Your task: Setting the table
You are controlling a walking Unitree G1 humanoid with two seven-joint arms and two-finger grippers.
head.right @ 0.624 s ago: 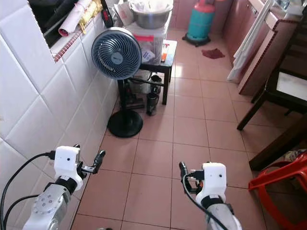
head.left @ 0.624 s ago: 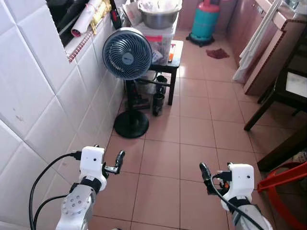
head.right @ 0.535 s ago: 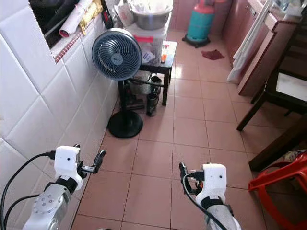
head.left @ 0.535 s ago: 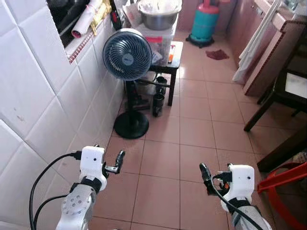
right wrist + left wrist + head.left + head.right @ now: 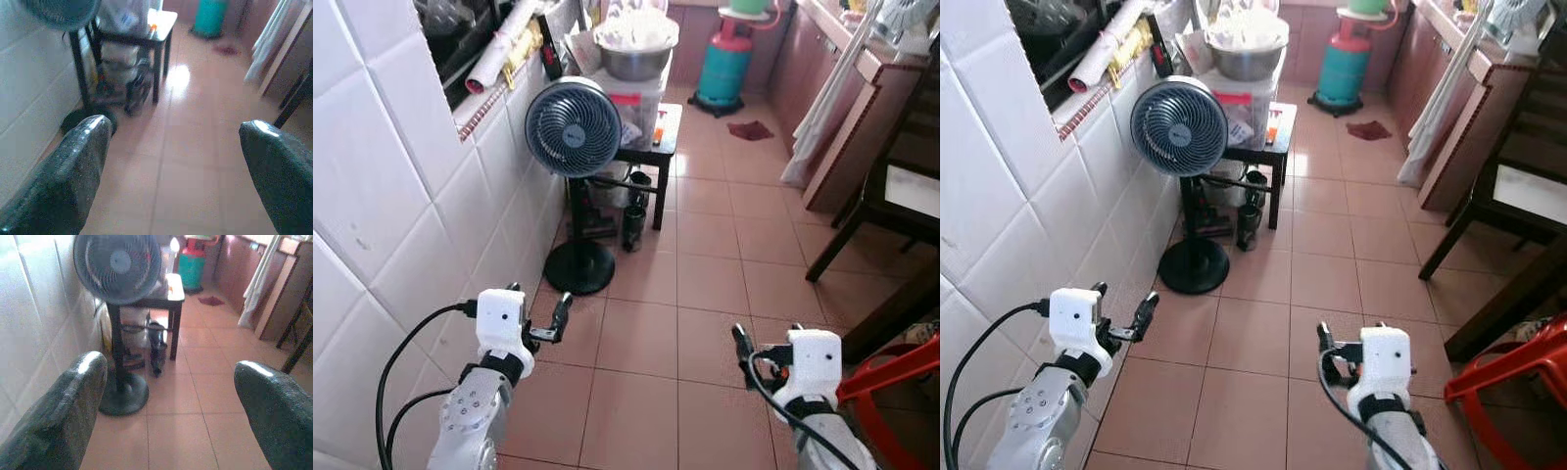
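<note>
Both tools hang out in front over the tiled floor (image 5: 705, 284), holding nothing: the left tool (image 5: 166, 396) has its two black fingers spread wide, and the right tool (image 5: 171, 171) is spread just as wide, with bare floor between the pads.

Ahead on the robot's left, against the white tiled wall (image 5: 401, 196), stands a dark pedestal fan (image 5: 573, 127). Just behind it is a small dark side table (image 5: 658, 137) carrying a clear plastic box (image 5: 641, 88) with a metal bowl (image 5: 631, 59) set on top; the bowl holds something pale, too small to name. Dark bottles (image 5: 634, 211) stand on the floor beneath that tabletop. Farther back is a teal gas cylinder (image 5: 720, 69). A dining table leg (image 5: 832, 245) and a red plastic chair (image 5: 891, 372) show on the right.
</note>
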